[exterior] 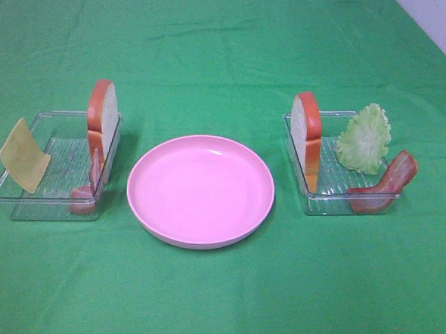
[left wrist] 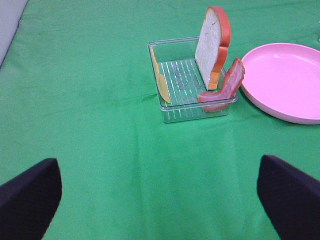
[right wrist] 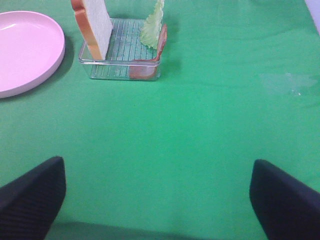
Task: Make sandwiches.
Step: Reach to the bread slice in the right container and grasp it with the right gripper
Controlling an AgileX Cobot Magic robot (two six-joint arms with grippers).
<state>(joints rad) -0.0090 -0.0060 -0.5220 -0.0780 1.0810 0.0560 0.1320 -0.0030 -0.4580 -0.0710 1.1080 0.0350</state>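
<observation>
on my left wrist camera the left gripper [left wrist: 160, 200] is spread wide above the green worktop [exterior: 230, 46], pinching nothing, and sits well apart from the left tray [exterior: 24, 200]. in that clear tray the cheese square [exterior: 24, 156] leans on the outer wall, poking above the rim. the left bread slice [exterior: 103, 114] stands upright on its edge along the wall nearest the pink plate [exterior: 200, 190]. the left bacon strip [exterior: 94, 176] props up just beside it. the plate sits between the two trays. in the right tray [exterior: 323, 202] the right bread slice [exterior: 306, 138] stands upright on the plate side. the lettuce leaf [exterior: 365, 139] stands at the far outer corner, and the right bacon strip [exterior: 388, 185] leans over the outer wall. the right gripper [right wrist: 159, 200] is spread wide too, well apart from its tray, pinching nothing.
</observation>
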